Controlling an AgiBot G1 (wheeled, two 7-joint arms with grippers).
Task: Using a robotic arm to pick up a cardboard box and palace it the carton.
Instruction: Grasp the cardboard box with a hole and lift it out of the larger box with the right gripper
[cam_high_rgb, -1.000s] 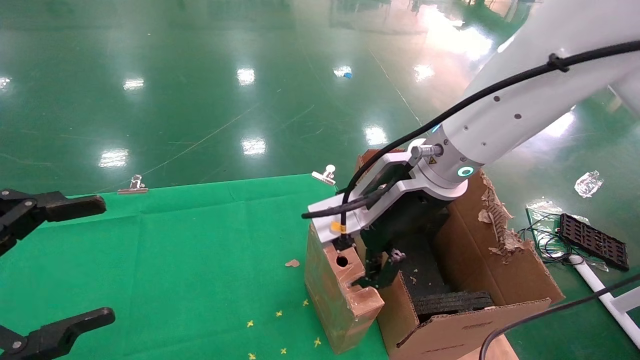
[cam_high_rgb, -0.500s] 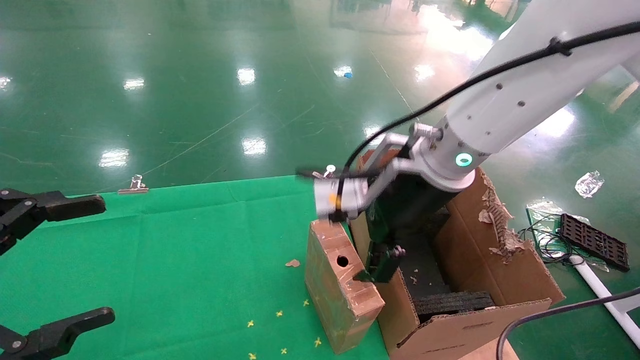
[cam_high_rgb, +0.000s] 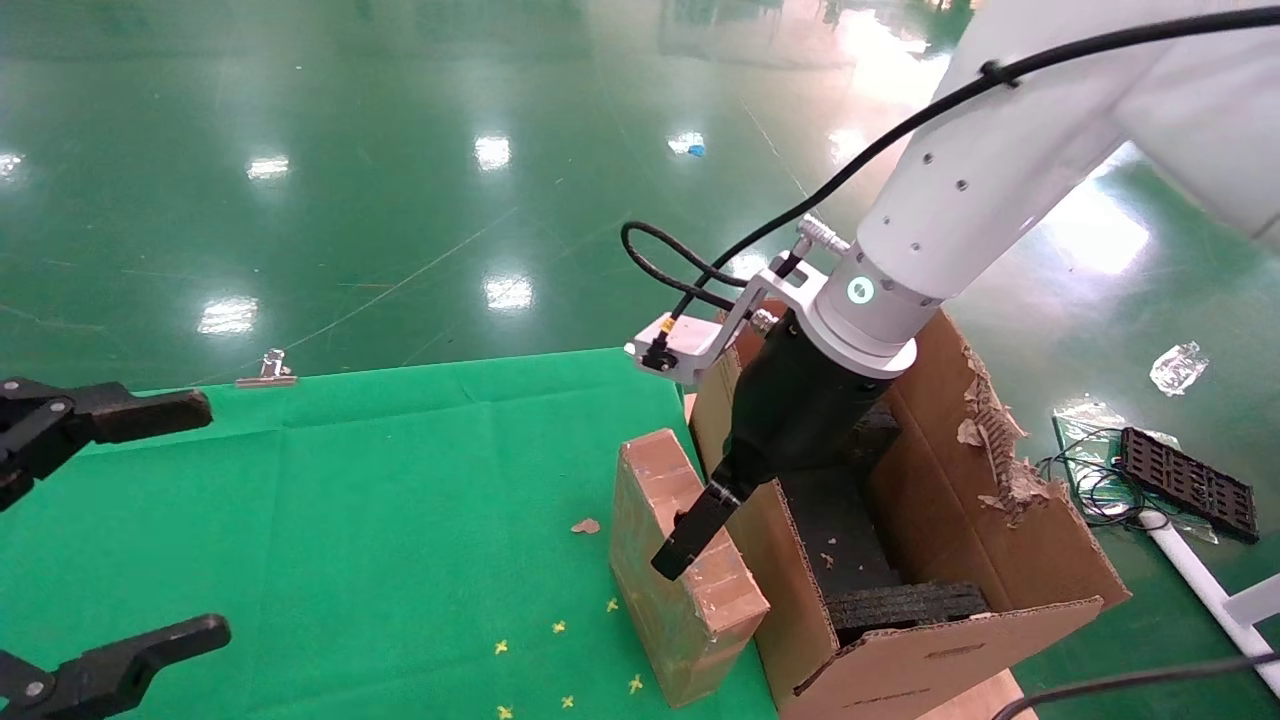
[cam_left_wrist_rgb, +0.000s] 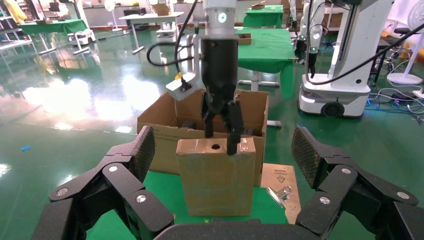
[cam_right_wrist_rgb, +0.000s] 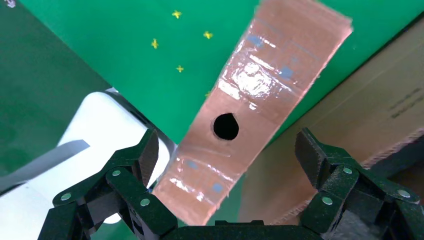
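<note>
The flat cardboard box stands on its edge on the green cloth, right beside the big carton. Its narrow top with the round hole faces up. My right gripper on the white robotic arm hangs just over that top, open. In the right wrist view the box top runs slantwise between the open fingers, untouched. The left wrist view shows the box, the carton behind it and the right gripper. My left gripper is open and parked at the table's left.
Black foam inserts lie inside the carton, whose far wall has a torn edge. A binder clip holds the green cloth at its back edge. A black tray and cables lie on the floor at the right.
My right wrist has turned; its camera block swung up and back, and the fingers now point down over the box top. The box and left arm have not moved.
</note>
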